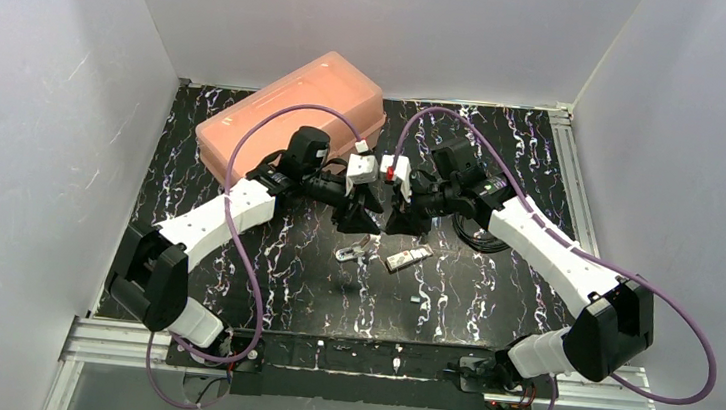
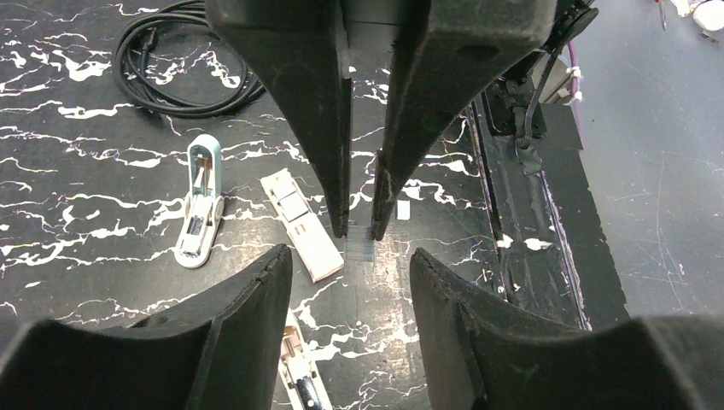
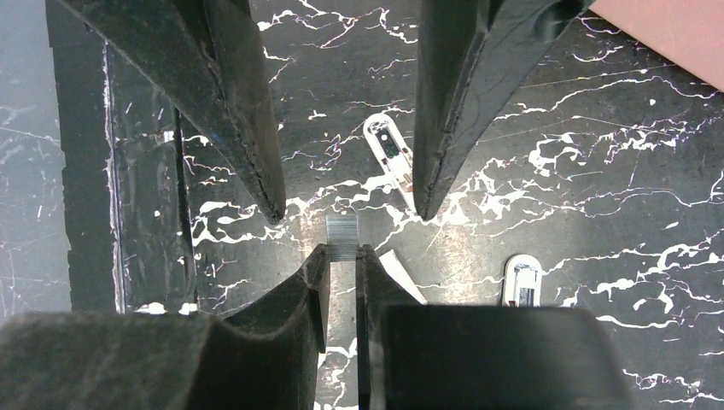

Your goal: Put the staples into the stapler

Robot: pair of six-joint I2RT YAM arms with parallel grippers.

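Two claws meet tip to tip above the middle of the bench (image 1: 490,308), a short strip of staples (image 3: 341,232) between them. The right claw (image 3: 342,254) is pinched tight on one end of the strip, with the free end poking out toward its partner. The left claw (image 3: 348,213) stands about half open, one finger on either side of that free end. Neither finger touches it, and the claw holds nothing.

It looks like a handover or a regrip in mid-air. The strip is held out level and clear of the surface, probably so the other claw can take it at a better angle for loading.

The stapler (image 2: 305,229), pale tan and white, lies flat at mid-bench, just below the claws and slightly toward the near edge. No staples are in it yet. Two other small white pieces sit near it, one (image 2: 198,213) on its far side and one (image 2: 294,371) under the left claw. Whether they belong to the stapler cannot be told from here.

A pink box (image 1: 293,108) sits toward the far left corner, well away from the work. A coiled black cable (image 2: 128,55) lies right of centre under the right arm, also apart.

Nothing blocks the strip itself. The squeeze comes from the claws, whose fingers crowd the same small space over the stapler. The strip is thin and could slip or snap if it is taken off-centre.
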